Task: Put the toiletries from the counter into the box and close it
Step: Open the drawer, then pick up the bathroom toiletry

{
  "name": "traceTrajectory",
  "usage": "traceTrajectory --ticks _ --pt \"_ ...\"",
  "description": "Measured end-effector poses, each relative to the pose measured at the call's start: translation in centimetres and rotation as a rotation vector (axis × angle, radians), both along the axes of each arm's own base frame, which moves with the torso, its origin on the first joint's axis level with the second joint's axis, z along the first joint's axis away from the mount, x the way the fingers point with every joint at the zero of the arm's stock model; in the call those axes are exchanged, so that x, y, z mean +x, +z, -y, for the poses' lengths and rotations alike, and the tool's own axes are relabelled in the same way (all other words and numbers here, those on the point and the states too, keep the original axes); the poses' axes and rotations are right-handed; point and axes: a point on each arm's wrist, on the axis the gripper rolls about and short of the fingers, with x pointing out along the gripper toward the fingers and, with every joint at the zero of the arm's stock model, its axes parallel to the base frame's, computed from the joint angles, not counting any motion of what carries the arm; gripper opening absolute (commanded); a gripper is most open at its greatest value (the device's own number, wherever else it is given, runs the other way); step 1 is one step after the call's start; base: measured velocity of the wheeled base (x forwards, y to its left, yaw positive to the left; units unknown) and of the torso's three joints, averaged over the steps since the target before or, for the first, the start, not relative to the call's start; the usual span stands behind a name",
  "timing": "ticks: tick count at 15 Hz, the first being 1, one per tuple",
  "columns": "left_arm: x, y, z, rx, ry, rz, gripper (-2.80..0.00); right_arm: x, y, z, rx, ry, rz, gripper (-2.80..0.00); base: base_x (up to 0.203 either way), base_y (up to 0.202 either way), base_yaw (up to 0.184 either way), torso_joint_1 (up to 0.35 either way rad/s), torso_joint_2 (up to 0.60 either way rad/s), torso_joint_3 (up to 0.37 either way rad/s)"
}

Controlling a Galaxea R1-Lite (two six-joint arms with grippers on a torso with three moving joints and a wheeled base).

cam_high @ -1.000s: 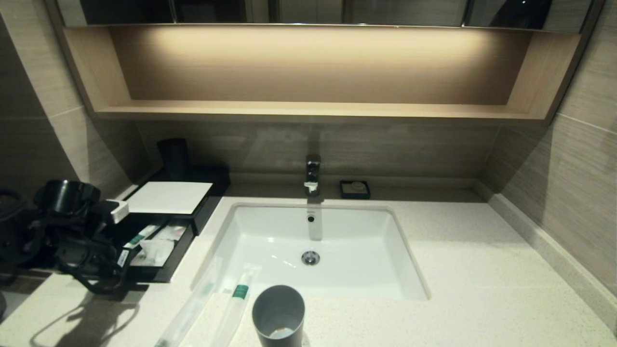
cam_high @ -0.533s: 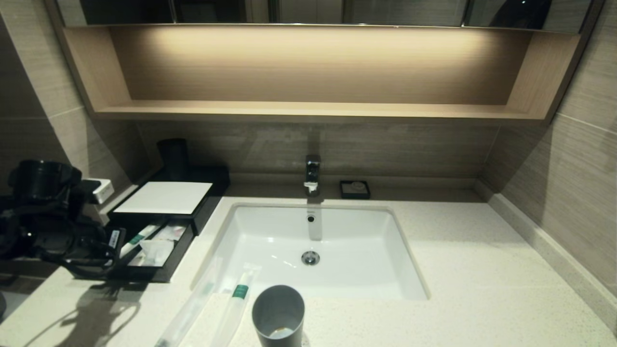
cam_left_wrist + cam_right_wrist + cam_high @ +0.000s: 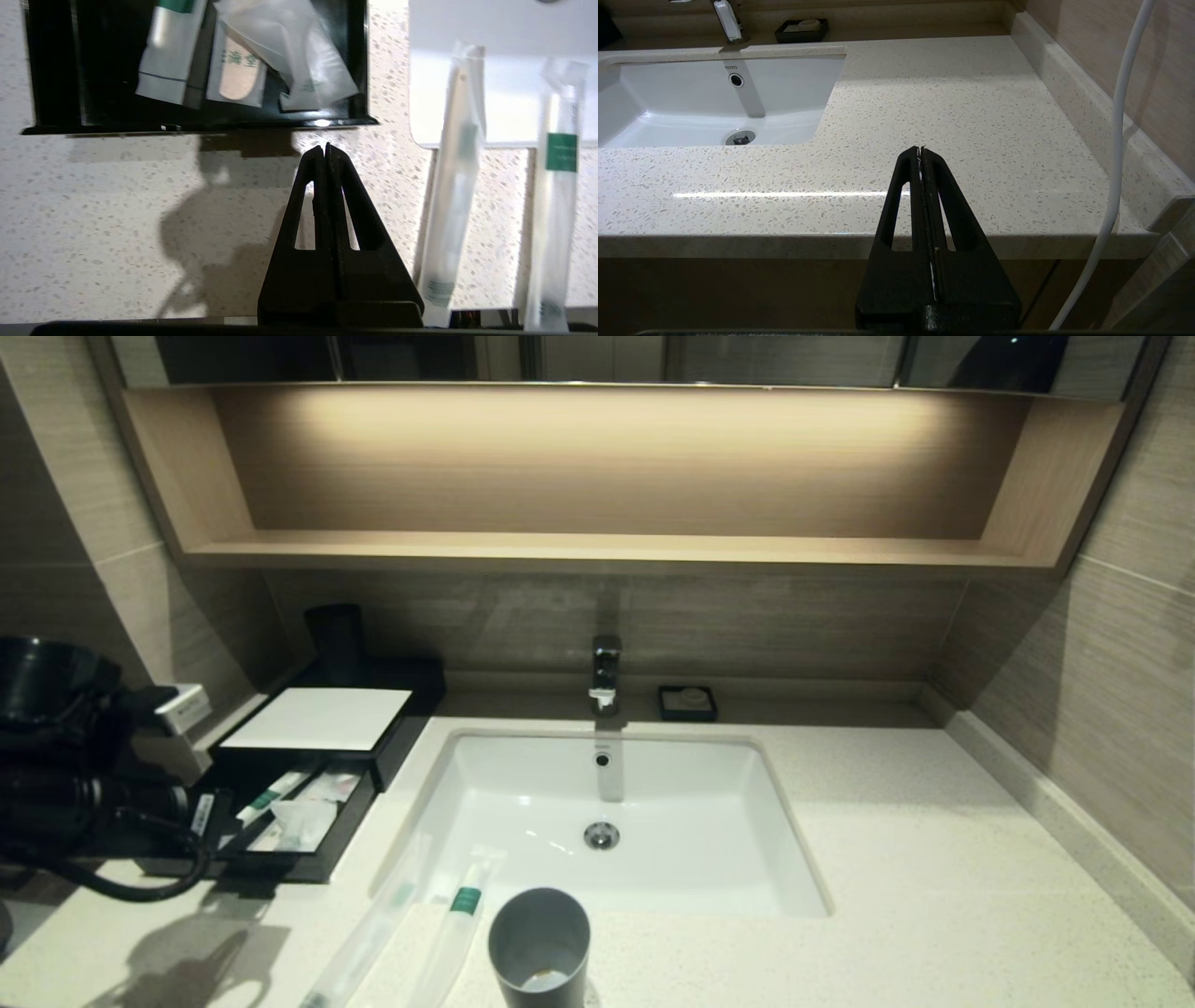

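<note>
Two long clear-wrapped toiletries lie side by side over the sink's front-left corner and the counter [image 3: 934, 896]: a plain one [image 3: 373, 924] [image 3: 455, 186] and one with a green band [image 3: 457, 919] [image 3: 558, 186]. The black box [image 3: 373, 770] with its white top panel [image 3: 322, 719] stands at the back left. Its front drawer [image 3: 56, 70] is pulled out and holds several small sachets. My left gripper [image 3: 325, 147] is shut and empty, hovering over bare counter just in front of the drawer's front edge, beside the plain packet. My right gripper [image 3: 920, 149] is shut and empty at the counter's front right edge.
A grey cup [image 3: 540, 943] stands at the front edge right of the packets. The white sink [image 3: 709, 821] fills the middle, with a faucet [image 3: 605, 672] and a small black soap dish [image 3: 687, 703] behind it. A black cup [image 3: 336, 630] stands on the back of the box. A white cable [image 3: 1120, 140] hangs at the right.
My left arm has drawn back to the left, off the open drawer and towards the head view's left edge. The packets, box and cup have not moved.
</note>
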Motion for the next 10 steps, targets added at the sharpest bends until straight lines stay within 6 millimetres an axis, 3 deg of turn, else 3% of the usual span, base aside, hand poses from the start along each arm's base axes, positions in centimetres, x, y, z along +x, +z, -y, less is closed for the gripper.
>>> traceTrajectory --ticks 10 --pt "-2.8 -1.5 4.1 -0.029 -0.185 -0.13 -2.8 0.0 0.0 0.0 0.0 0.0 0.0 -2.8 0.0 0.0 0.0 0.0 0.0 0.0"
